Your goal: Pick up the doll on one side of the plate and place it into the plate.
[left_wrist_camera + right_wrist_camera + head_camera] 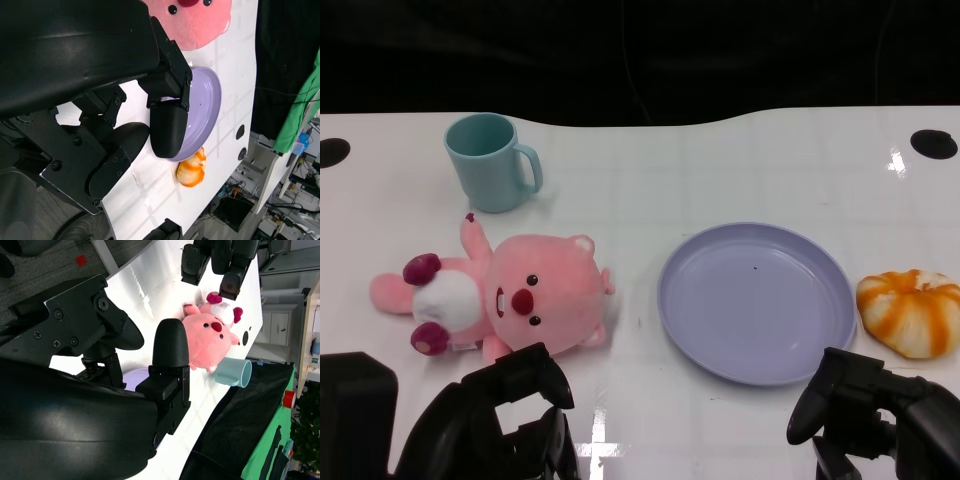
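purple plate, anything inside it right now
Nothing lies in the purple plate: the head view shows its whole bare surface, with only a tiny dark speck near the middle. The pink plush doll lies to one side of it, the orange-and-white bun to the other.

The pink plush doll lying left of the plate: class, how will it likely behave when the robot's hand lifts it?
The pink plush doll looks soft and stuffed, so it probably squashes under the fingers and feels light for its size. Its thin limbs may flop when lifted. Lying flat on the white table, it seems unlikely to roll, and its fuzzy surface should resist slipping.
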{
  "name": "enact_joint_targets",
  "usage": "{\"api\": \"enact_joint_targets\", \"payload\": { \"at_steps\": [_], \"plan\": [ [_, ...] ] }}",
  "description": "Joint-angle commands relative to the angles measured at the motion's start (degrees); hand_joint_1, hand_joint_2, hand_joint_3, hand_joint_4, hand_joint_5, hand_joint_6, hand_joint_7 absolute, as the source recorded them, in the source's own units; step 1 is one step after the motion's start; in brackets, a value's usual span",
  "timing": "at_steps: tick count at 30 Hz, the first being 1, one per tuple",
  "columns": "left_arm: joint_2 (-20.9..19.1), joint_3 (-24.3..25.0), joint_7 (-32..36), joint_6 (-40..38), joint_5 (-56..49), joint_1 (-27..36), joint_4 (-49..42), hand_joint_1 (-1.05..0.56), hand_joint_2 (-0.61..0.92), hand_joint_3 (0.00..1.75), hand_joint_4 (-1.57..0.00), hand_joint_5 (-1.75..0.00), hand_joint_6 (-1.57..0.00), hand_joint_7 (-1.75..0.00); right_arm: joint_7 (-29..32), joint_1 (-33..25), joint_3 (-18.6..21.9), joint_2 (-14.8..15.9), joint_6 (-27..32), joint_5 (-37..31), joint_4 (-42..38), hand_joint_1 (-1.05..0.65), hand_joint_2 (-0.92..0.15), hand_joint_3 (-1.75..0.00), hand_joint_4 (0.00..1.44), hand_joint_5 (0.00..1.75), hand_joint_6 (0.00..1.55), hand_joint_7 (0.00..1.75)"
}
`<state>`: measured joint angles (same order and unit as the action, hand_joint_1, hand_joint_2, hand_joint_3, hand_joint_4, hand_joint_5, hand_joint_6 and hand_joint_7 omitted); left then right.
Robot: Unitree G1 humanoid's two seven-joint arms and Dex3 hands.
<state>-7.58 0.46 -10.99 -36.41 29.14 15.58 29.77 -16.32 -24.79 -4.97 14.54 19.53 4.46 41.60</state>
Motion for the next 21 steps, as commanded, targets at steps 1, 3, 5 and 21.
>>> {"api": "enact_joint_targets", "payload": {
  "at_steps": [1, 3, 5, 21],
  "plan": [
    [-0.8, 0.6, -0.6, 0.4, -0.2, -0.3, -0.2, -0.13, 0.39, 1.50, -0.89, -1.75, -0.73, -1.74, 0.1, 0.0, 0.2, 0.2, -0.4, 0.3, 0.3, -0.04, -0.62, -1.17, 0.61, 1.75, 0.53, 1.53],
    [-0.8, 0.6, -0.6, 0.5, -0.1, -0.2, -0.2, -0.13, 0.39, 1.50, -0.89, -1.75, -0.74, -1.74, 0.1, -0.1, 0.3, 0.2, -0.4, 0.5, 0.4, -0.04, -0.62, -1.17, 0.62, 1.75, 0.54, 1.53],
    [-0.8, 0.6, -0.5, 0.3, -0.1, -0.2, -0.1, -0.13, 0.39, 1.50, -0.90, -1.75, -0.74, -1.74, 0.1, -0.2, 0.3, 0.1, -0.5, 0.6, 0.4, -0.04, -0.62, -1.17, 0.62, 1.75, 0.54, 1.53],
    [-1.0, 0.5, -0.5, 0.7, -0.5, -0.2, 0.0, -0.14, 0.38, 1.50, -0.89, -1.75, -0.74, -1.74, 0.0, -0.2, 0.2, 0.5, -0.7, 0.0, 0.6, -0.05, -0.62, -1.17, 0.61, 1.75, 0.54, 1.53]
  ]
}}
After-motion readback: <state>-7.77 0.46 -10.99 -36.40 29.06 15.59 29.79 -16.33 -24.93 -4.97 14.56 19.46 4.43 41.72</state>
